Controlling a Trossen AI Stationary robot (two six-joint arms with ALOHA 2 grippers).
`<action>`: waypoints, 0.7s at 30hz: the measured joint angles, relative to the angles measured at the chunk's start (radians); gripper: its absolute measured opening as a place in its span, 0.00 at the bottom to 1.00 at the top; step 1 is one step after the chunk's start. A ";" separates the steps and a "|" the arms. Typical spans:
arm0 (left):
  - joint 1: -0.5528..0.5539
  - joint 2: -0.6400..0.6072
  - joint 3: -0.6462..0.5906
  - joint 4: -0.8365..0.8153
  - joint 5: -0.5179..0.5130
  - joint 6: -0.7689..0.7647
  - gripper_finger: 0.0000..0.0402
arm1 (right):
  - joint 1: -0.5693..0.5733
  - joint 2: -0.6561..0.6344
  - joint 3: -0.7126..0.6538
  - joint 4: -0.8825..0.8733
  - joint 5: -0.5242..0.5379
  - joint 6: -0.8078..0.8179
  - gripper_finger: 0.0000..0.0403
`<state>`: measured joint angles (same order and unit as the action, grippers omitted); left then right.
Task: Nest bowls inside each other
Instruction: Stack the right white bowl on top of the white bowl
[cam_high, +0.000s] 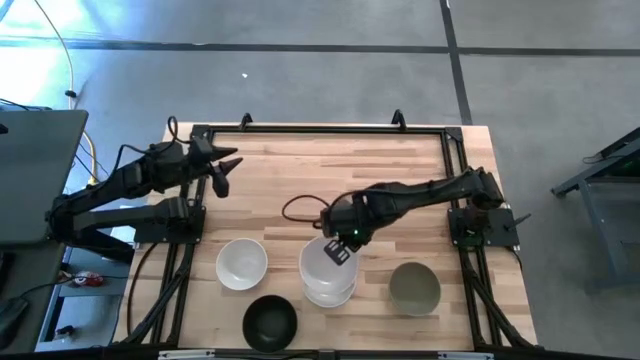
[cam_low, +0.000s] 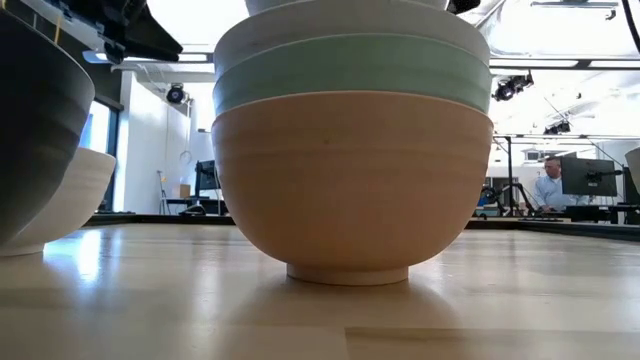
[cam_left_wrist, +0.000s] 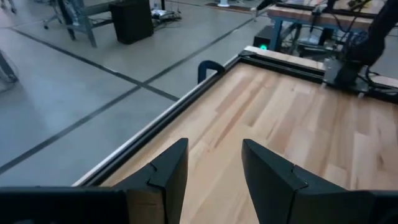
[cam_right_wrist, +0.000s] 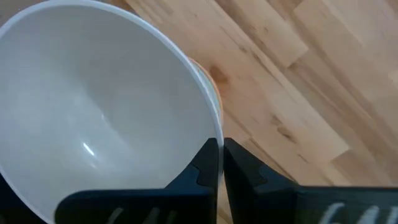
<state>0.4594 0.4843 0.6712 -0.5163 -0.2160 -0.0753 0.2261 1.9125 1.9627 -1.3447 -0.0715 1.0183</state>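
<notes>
A stack of nested bowls is seen near the middle of the wooden table, toward its front edge. In the low view the stack is built from a peach-orange bowl at the bottom, a mint green bowl above it, and a white bowl on top. The right gripper is positioned over the stack, its fingers pinched almost together on the rim of the top white bowl. A single white bowl is set to the left of the stack, a black bowl at the front edge, and an olive-grey bowl to the right. The left gripper is held above the table's far left part, fingers parted, nothing held.
</notes>
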 joint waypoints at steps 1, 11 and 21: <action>0.001 0.002 0.000 0.000 0.007 0.000 0.35 | 0.009 0.000 -0.004 0.009 0.010 0.016 0.00; 0.001 0.008 0.000 0.036 0.028 -0.011 0.35 | 0.072 0.000 -0.008 0.025 0.074 0.135 0.00; 0.001 0.009 0.000 0.050 0.049 -0.018 0.35 | 0.120 0.040 -0.009 0.021 0.070 0.217 0.00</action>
<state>0.4603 0.4934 0.6712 -0.4660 -0.1668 -0.0937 0.3456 1.9524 1.9537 -1.3235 -0.0011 1.2350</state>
